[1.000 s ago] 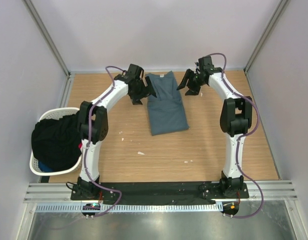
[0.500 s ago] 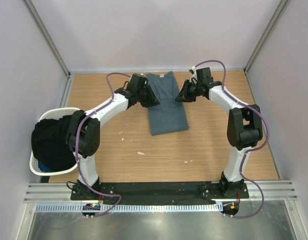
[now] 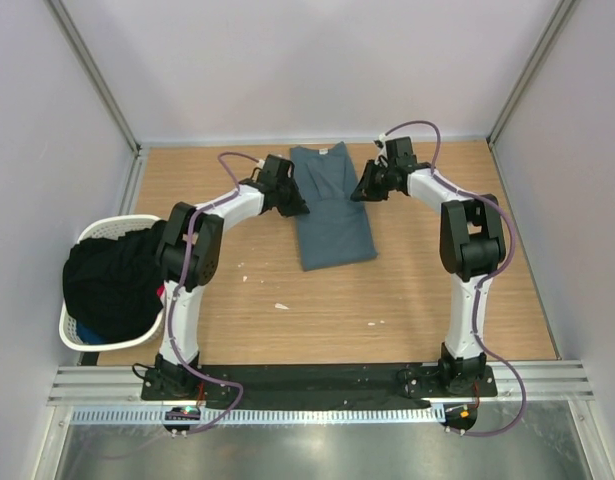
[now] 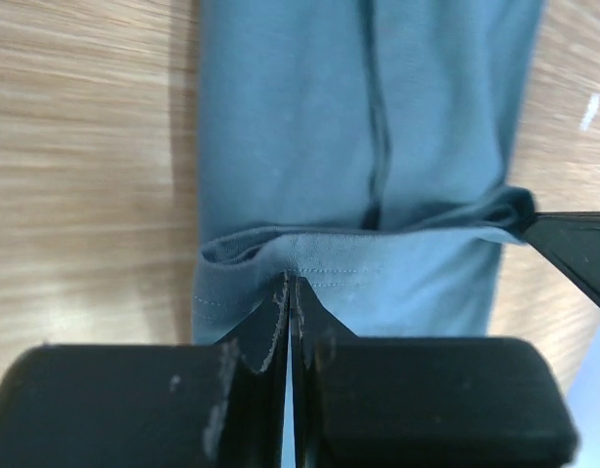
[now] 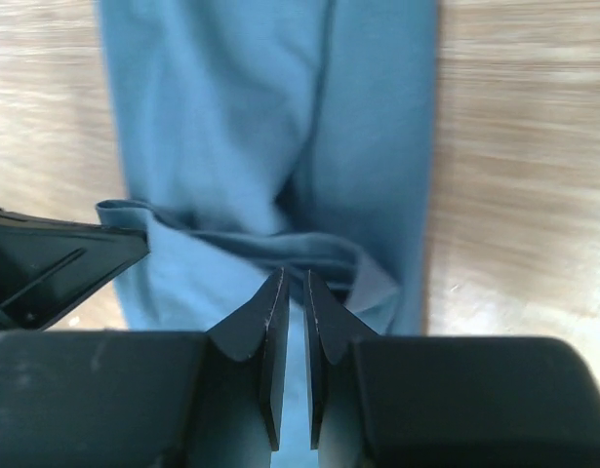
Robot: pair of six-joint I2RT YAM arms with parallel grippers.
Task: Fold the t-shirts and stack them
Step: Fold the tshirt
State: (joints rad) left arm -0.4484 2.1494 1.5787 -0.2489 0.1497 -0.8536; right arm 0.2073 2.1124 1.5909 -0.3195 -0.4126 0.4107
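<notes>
A slate blue-grey t-shirt (image 3: 332, 215) lies folded into a long strip at the back middle of the table. My left gripper (image 3: 293, 201) sits at the strip's left edge and my right gripper (image 3: 366, 188) at its right edge. In the left wrist view the left gripper (image 4: 291, 284) is shut, pinching a raised hem fold of the t-shirt (image 4: 378, 117). In the right wrist view the right gripper (image 5: 295, 278) is closed to a narrow gap on a bunched fold of the t-shirt (image 5: 231, 127). Each wrist view shows the other gripper's finger at its edge.
A white laundry basket (image 3: 87, 235) sits at the table's left edge, filled with dark clothes (image 3: 112, 280). Small white specks (image 3: 280, 305) lie on the wooden table (image 3: 407, 290). Grey walls close in the back and sides.
Both arms moved inward onto the shirt's side edges. Both grippers went from open to closed on the cloth, pinching a fold across it.
</notes>
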